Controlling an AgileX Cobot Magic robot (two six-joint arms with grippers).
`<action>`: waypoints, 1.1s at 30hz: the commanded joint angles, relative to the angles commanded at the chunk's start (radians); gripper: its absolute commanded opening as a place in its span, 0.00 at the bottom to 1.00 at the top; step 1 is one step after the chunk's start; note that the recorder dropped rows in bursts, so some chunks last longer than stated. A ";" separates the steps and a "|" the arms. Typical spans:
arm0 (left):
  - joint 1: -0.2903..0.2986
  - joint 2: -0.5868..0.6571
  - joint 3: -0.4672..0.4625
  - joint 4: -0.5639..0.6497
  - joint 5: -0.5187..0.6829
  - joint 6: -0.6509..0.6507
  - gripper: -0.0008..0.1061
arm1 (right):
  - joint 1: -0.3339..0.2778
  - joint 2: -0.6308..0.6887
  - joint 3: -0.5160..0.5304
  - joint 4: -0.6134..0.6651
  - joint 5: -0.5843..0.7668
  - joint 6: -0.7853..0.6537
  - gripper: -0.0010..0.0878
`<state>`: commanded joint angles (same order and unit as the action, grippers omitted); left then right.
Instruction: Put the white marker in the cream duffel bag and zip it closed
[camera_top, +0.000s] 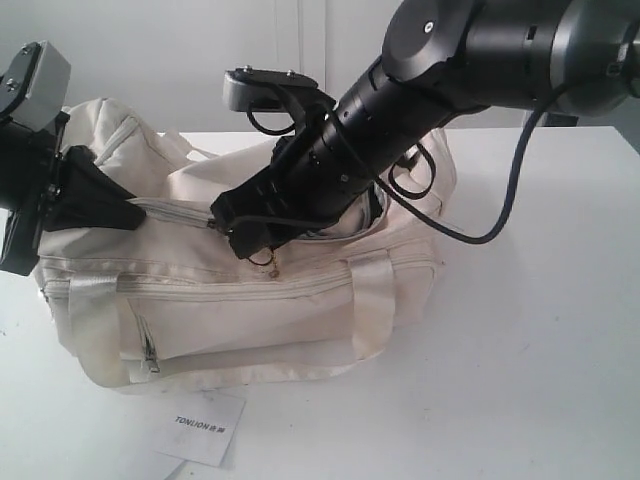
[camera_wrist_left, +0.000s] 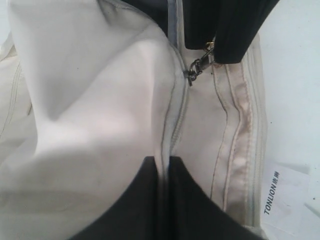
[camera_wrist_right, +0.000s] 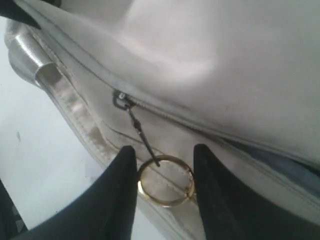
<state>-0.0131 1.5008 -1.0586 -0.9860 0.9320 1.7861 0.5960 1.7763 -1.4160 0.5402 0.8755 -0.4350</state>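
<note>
White marker: not visible in any of the 3 views, so I cannot tell where it lies. Judged to be inside already, since both arms are set up for zipping.

Cream duffel bag (camera_top: 230, 310) stands upright on the desk (camera_top: 540, 330), front pocket facing the exterior camera.

Left gripper (camera_wrist_left: 165, 170): pressed together on the zipper seam at the bag's left end, anchoring the fabric.

Right gripper (camera_wrist_right: 164, 150): its 2 fingers bracket the gold pull ring (camera_wrist_right: 165, 203) and appear to touch it on both sides, so I read it as pinching the ring across its width. A short cord links the ring to the slider (camera_wrist_right: 120, 100).

Zipper: looks closed between the left gripper and the slider. Beyond the slider a dark gap shows, so most of the run is judged open.

Step in hand: draw the slider along the curved top track, away from the left gripper.

Notes for doing it well:
1. Keep the anchor firm so the seam stays taut.
2. Pull along the track, not upward, because the cord gives slack and the ring could slip out.
3. Follow the curve and watch for loose fabric bunching ahead of the slider.
</note>
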 joint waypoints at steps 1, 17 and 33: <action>0.000 0.000 0.000 0.000 0.000 0.000 0.01 | 0.000 0.000 0.000 -0.006 0.004 0.000 0.01; 0.000 0.000 0.000 -0.001 -0.015 0.000 0.01 | -0.071 -0.030 0.000 -0.092 0.087 0.019 0.01; 0.000 0.000 0.000 -0.003 -0.020 -0.004 0.01 | -0.118 -0.068 0.000 -0.160 0.088 0.039 0.01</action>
<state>-0.0131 1.5008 -1.0586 -0.9891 0.9122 1.7825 0.4776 1.7080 -1.4160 0.3801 0.9633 -0.3957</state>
